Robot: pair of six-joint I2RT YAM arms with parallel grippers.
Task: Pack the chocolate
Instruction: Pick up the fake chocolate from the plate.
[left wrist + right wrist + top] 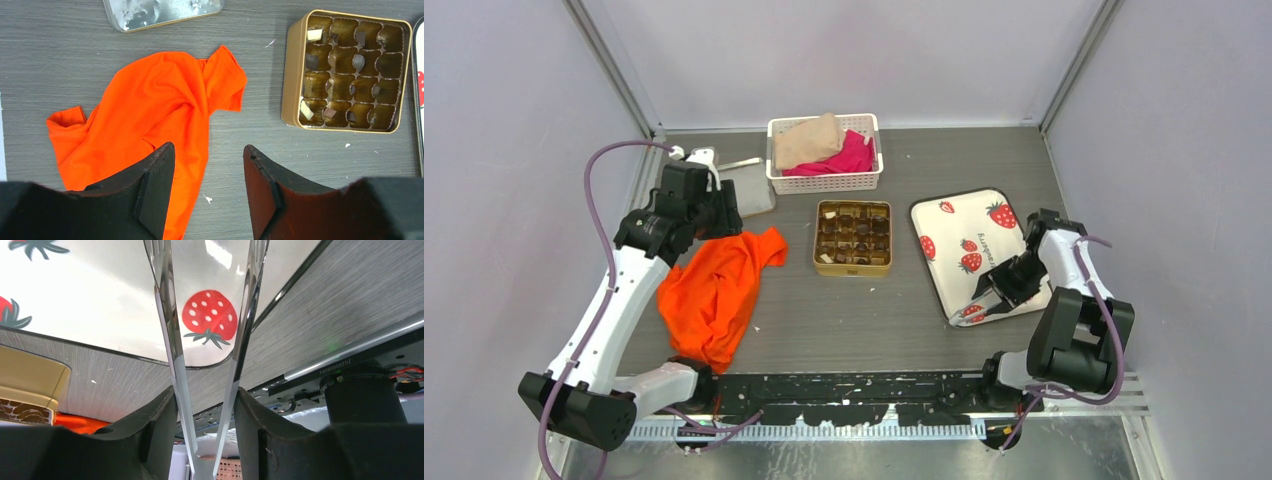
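The chocolate (pixel 312 61) lies in the brown compartments of the gold tin (pixel 292 75), dark pieces with a few cream ones (pixel 306 110). In the top view the tin (pixel 818 240) sits mid-table. My right gripper (pixel 1004 285) is part open around metal tongs (pixel 172 340), which point down over the near corner of the white strawberry tray (pixel 100 305). The tong arms stand apart with nothing between them, and each rests against a finger (pixel 160 420). My left gripper (pixel 209 150) hangs open and empty above the table, at the right edge of the orange cloth (pixel 150 110).
A white basket (pixel 824 182) with beige and pink cloths stands at the back. A silver lid (pixel 160 10) lies left of it. The orange cloth (pixel 719 285) is spread at front left. The strawberry tray (pixel 969 225) lies right of the tin.
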